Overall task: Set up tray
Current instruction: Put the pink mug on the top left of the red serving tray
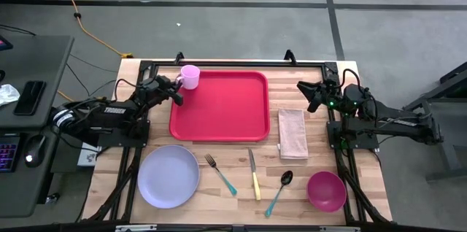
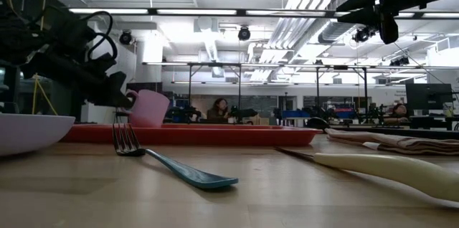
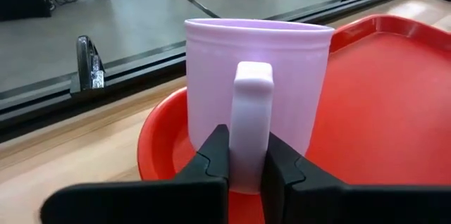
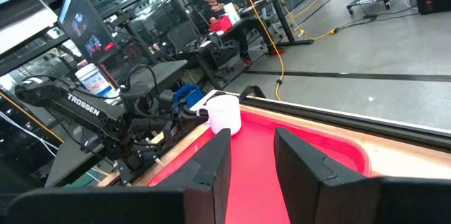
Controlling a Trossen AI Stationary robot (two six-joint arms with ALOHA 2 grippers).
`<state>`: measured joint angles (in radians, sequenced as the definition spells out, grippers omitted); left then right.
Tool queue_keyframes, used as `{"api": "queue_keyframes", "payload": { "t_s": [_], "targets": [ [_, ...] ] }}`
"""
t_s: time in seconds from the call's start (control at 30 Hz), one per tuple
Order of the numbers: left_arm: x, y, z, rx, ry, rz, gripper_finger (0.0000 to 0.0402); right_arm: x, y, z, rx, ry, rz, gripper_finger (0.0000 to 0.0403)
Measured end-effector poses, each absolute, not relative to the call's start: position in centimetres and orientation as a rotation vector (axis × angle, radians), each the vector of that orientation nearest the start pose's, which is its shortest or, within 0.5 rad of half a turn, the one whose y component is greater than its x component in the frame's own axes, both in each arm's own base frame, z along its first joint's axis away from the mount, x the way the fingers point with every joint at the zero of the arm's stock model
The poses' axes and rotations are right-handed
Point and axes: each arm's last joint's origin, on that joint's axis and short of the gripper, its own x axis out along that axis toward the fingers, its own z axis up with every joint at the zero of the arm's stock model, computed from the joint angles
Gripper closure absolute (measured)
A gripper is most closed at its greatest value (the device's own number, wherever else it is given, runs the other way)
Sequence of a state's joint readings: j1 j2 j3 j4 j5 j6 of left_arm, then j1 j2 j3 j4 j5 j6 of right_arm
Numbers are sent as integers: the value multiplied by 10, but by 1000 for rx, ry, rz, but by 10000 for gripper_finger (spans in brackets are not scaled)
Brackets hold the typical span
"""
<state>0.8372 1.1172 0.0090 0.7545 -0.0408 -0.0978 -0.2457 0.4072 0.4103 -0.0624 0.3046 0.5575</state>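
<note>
The pink mug [image 1: 190,76] [image 3: 257,83] stands upright at the far-left corner of the red tray [image 1: 219,108] [image 3: 394,111]. My left gripper [image 1: 178,84] [image 3: 246,164] reaches it from the tray's left side and is shut on its handle. The low view shows the mug [image 2: 148,108] level with the tray's rim [image 2: 215,135]. My right gripper [image 1: 305,95] [image 4: 252,146] hovers open beyond the tray's right edge, above the table, facing the tray [image 4: 296,153] and the mug [image 4: 224,117]. My left gripper pinches the mug's handle [image 3: 251,104] between its two fingers [image 3: 215,153], low on the handle. The fingers come in about level from the table's left. The mug stays upright, with its base at the tray's far-left corner; whether it rests there or hangs just above, I cannot tell.
A folded beige napkin [image 1: 292,133] lies right of the tray. Along the near side are a lavender plate [image 1: 168,176], a fork [image 1: 220,174], a knife [image 1: 254,176], a spoon [image 1: 279,192] and a magenta bowl [image 1: 326,190]. Black frame rails border the table.
</note>
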Motion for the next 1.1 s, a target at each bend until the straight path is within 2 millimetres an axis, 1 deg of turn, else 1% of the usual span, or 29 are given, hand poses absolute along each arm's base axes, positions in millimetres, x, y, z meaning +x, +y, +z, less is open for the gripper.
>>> {"api": "queue_keyframes", "payload": {
  "t_s": [0.1,0.3,0.4,0.77,1.0,1.1],
  "targets": [
    [105,118,113,-240,310,880,328,112,-37,263,541,-94,-552,316],
    [104,116,109,-262,354,877,296,112,-37,263,541,-95,-552,315],
    [104,116,110,-267,346,878,288,112,-37,263,541,-94,-552,316],
    [104,116,110,-266,342,879,284,112,-37,263,541,-94,-552,316],
    [101,114,103,-298,418,878,286,112,-37,263,543,-95,-551,315],
    [101,113,107,-294,398,863,284,112,-37,263,544,-95,-551,316]
  ]
}}
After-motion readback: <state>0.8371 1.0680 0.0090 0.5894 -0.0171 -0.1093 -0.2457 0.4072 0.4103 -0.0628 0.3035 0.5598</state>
